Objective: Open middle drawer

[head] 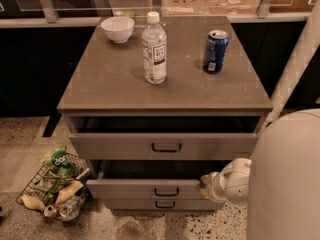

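The middle drawer (145,188) is the shallow grey front with a small black loop handle (166,191), and it stands pulled out from the cabinet with a dark gap above it. My gripper (206,183) is at the right end of that drawer front, at the end of my white arm (232,180). The taller top drawer (165,145) above is also pulled out. The lowest drawer (162,204) sits further back, under the middle one.
On the cabinet top (110,79) stand a white bowl (117,28), a clear water bottle (154,48) and a blue can (215,51). A wire basket (52,186) of snacks and cans sits on the floor at the left. My white body (287,179) fills the lower right.
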Robot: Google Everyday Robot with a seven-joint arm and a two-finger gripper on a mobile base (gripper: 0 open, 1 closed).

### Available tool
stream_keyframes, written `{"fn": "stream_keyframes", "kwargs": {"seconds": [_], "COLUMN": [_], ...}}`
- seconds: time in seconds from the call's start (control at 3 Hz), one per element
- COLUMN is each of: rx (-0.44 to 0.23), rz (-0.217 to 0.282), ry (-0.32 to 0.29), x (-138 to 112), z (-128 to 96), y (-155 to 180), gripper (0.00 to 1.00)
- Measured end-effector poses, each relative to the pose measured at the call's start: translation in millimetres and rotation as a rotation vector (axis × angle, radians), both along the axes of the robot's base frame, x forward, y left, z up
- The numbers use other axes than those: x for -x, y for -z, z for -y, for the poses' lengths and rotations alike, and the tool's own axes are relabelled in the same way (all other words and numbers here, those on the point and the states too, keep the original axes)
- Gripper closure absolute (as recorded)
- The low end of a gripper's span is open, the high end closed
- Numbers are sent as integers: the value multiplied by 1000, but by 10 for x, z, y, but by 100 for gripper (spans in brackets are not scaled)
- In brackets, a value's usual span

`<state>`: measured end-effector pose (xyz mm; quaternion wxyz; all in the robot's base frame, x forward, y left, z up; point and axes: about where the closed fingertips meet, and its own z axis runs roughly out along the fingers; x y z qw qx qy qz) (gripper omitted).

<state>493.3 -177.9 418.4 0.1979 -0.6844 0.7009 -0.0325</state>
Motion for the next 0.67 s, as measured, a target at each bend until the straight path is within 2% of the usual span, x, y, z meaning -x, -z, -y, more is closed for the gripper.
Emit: {"fn": "stream_keyframes", "kwargs": {"seconds": [0.67], "rx": [0], "rz": [0], "ry": [0], "x": [1], "z": [-1], "y": [1], "gripper": [100]}}
